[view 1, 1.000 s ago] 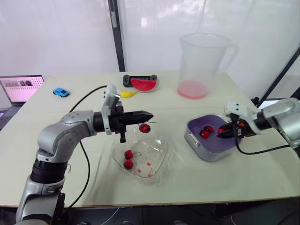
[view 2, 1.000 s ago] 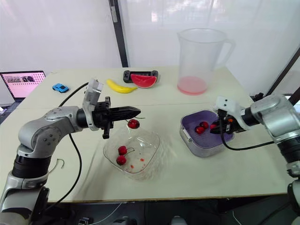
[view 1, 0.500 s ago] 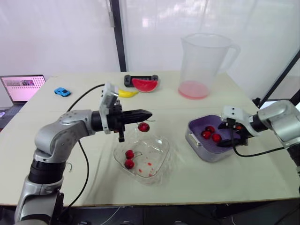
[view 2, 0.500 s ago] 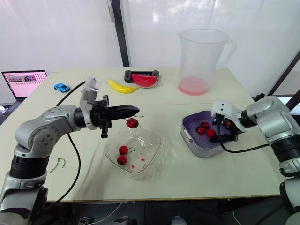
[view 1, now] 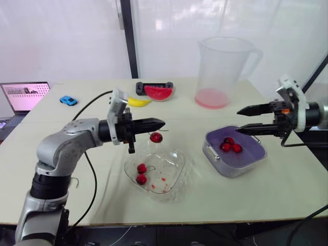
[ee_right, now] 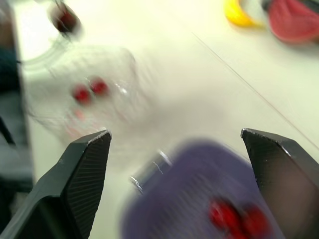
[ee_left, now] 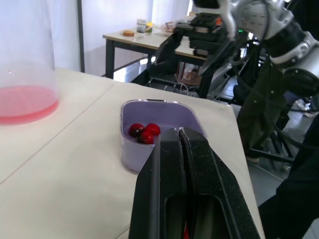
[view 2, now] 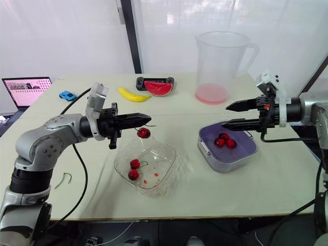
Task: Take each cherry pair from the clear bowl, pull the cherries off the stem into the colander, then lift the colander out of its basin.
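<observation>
Well, over on the left, the left gripper (view 1: 163,123) stays pinched shut on a thin stem (view 1: 161,131). One glossy cherry (view 1: 155,137) dangles from it above the clear bowl (view 1: 180,163), a wavy-rimmed plastic dish smeared red, with another cherry pair (view 1: 141,174) lying inside. Further right, three round cherries (view 1: 230,145) now sit in the purple colander (view 1: 256,152), nested in its grey rounded basin (view 1: 225,168). The right gripper (view 1: 238,122) has dropped its cherry and risen clear, fingers spread wide. I'd guess it returns for the dangling one.
</observation>
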You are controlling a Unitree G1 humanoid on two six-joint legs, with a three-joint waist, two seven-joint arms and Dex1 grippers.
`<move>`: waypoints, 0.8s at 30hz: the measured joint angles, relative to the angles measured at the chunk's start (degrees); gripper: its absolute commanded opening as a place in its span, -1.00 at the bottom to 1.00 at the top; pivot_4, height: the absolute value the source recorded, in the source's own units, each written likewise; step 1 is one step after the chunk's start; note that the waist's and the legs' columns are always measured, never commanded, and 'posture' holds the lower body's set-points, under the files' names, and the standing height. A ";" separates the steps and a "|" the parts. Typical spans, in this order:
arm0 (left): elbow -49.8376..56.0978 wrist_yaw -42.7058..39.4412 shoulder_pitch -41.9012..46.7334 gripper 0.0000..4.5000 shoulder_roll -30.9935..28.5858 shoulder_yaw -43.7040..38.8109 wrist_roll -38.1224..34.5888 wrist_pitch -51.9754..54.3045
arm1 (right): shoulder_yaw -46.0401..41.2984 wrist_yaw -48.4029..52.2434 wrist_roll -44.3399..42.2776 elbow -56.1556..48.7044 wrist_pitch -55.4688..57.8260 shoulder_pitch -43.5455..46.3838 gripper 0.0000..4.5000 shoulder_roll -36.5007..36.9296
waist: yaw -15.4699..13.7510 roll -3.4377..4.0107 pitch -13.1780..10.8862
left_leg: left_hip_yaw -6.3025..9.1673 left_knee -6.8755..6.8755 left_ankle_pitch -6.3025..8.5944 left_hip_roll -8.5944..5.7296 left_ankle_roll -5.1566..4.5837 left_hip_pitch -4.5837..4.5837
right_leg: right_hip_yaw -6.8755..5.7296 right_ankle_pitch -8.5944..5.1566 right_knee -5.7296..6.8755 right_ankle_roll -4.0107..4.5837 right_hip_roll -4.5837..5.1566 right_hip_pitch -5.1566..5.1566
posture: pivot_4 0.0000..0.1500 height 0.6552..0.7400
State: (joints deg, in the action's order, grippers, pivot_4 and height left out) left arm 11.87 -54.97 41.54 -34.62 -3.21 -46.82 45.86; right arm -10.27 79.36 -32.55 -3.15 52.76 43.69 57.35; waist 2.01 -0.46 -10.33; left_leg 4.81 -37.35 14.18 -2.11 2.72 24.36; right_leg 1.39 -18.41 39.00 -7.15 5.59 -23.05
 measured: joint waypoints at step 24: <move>0.62 0.54 2.07 -1.00 1.23 0.04 -3.79 3.49 | 12.56 -31.74 -9.44 -15.88 2.64 -2.50 0.99 -30.18 | 0.40 -0.03 0.02 | 0.06 -0.03 -0.14 -0.04 0.24 0.00 | -0.03 0.00 0.08 0.00 0.01 -0.01 | 1.00 1.00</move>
State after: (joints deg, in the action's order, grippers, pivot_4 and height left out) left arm 12.49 -54.43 43.60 -33.38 -3.17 -50.60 49.35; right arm 2.29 47.62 -41.98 -19.03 55.40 41.19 27.17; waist 2.41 -0.49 -10.32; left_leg 4.87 -37.38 14.04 -2.16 2.96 24.36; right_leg 1.36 -18.41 39.08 -7.15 5.59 -23.06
